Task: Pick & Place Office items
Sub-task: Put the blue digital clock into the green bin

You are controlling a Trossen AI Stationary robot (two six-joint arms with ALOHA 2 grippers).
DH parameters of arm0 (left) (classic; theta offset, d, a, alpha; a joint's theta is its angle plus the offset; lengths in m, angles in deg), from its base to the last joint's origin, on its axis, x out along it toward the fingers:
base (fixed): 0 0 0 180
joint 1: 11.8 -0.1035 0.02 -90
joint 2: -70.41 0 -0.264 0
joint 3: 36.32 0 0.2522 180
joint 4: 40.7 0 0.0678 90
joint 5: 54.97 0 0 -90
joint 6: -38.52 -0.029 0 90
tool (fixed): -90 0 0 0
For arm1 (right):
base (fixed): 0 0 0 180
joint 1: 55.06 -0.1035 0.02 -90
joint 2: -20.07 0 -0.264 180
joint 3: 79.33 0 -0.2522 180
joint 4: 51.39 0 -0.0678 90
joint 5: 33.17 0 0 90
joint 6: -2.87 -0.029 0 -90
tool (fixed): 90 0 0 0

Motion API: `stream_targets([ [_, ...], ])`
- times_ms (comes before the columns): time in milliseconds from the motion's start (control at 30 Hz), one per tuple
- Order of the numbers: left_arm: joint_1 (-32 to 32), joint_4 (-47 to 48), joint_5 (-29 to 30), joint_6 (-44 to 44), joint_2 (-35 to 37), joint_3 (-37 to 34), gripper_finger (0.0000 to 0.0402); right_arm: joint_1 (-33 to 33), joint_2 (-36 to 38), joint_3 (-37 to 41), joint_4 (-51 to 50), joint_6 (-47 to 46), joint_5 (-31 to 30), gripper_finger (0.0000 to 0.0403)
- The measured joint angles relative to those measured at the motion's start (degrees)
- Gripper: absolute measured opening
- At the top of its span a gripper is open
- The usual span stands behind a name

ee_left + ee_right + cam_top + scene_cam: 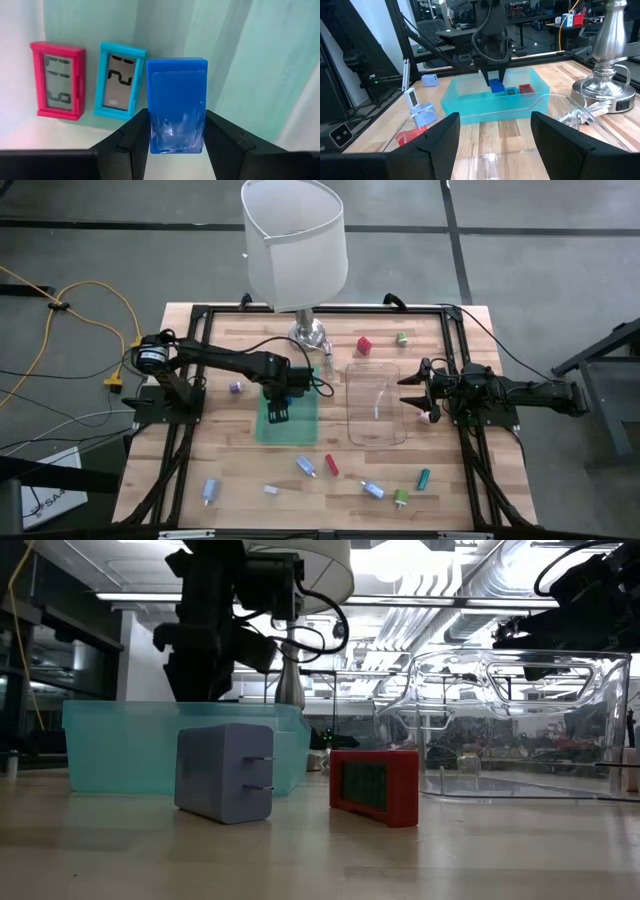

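Note:
My left gripper point(176, 115) is shut on a blue rectangular office item point(177, 95) and points down into a teal translucent bin point(300, 425). A pink clock-like piece point(57, 80) and a light blue one point(120, 79) lie flat on the bin's floor beside it. From the right wrist view the blue item point(495, 86) hangs low inside the bin point(485, 112). My right gripper point(408, 387) waits open and level at the right edge of a clear plastic tray point(375, 405), holding nothing. More office items lie scattered on the table, such as a red one point(364, 345). My left gripper pinches the blue item's two long sides point(155, 131) between its two fingers, near one end. The fingers point(135, 132) come from above, pointing down. The item hangs upright below them inside the bin; whether its lower end touches the floor, I cannot tell.
A lamp with a white shade point(295, 245) stands at the table's far edge behind the bin. In the low view a lavender plug adapter point(225, 772) and a red clock point(375, 785) stand near the front. Several small pieces point(372, 490) lie along the near edge.

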Motion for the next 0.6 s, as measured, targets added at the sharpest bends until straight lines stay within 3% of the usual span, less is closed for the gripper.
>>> stream_targets([
  [600,0.9,-2.0,1.2,1.2,-3.4,-0.3,0.0153,0.0,0.0,0.0,0.0,0.0,0.0,0.0232],
])
